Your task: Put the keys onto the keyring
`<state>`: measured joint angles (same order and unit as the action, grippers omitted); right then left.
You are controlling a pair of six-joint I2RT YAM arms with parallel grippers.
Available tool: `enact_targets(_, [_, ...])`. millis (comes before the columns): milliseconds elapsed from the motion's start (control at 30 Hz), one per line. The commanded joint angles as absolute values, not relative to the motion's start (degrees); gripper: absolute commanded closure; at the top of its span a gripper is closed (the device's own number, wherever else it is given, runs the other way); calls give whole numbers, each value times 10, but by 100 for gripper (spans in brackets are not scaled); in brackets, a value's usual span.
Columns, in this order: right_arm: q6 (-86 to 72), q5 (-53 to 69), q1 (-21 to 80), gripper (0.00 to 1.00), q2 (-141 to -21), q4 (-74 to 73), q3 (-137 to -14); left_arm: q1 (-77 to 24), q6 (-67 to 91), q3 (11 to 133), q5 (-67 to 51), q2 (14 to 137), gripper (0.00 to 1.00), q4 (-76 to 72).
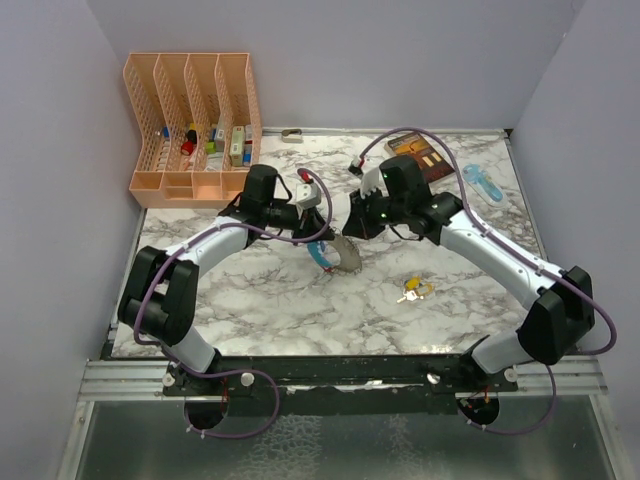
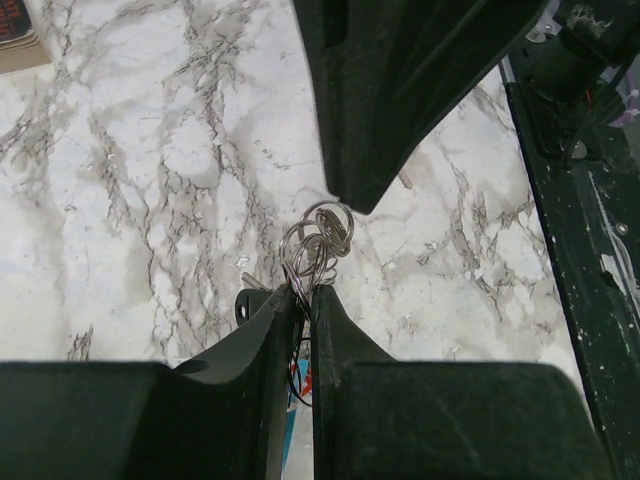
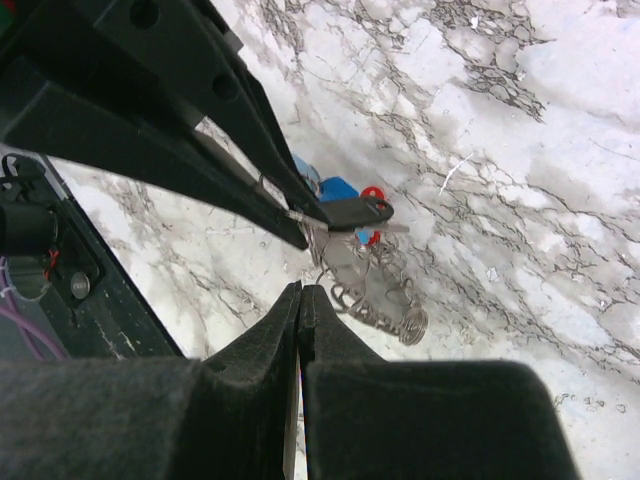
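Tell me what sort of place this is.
Probably a robot lab test cell: a marble-patterned table boxed in by plain walls, two arms bolted to a metal rail at its near edge, and an orange file organiser as a prop.

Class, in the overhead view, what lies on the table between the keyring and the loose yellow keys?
Nothing: only bare marble table separates the keyring from the loose yellow keys, as the top external view shows.

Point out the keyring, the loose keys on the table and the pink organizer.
keyring (image 2: 318, 240): left wrist view, on the coiled metal rings.
keys (image 1: 418, 290): top view, on the yellow part.
organizer (image 1: 180, 186): top view, on its low front wall.
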<state>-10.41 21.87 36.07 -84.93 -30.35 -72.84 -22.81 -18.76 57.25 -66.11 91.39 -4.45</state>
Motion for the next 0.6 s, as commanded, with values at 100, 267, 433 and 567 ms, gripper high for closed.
enact_targets(100, [-115, 194, 366, 99, -800, -305, -699, -218, -185, 599, -641, 898, 100, -34])
enact_targets(267, [-105, 183, 366, 91, -787, -282, -688, -218, -186, 611, -647, 899, 100, -21])
enact_targets(433, [-78, 209, 366, 87, -787, -212, -674, -218, -181, 611, -660, 898, 100, -21])
enact_targets(567, [-73, 212, 366, 87, -811, -198, -689, -218, -181, 608, -663, 896, 100, -22])
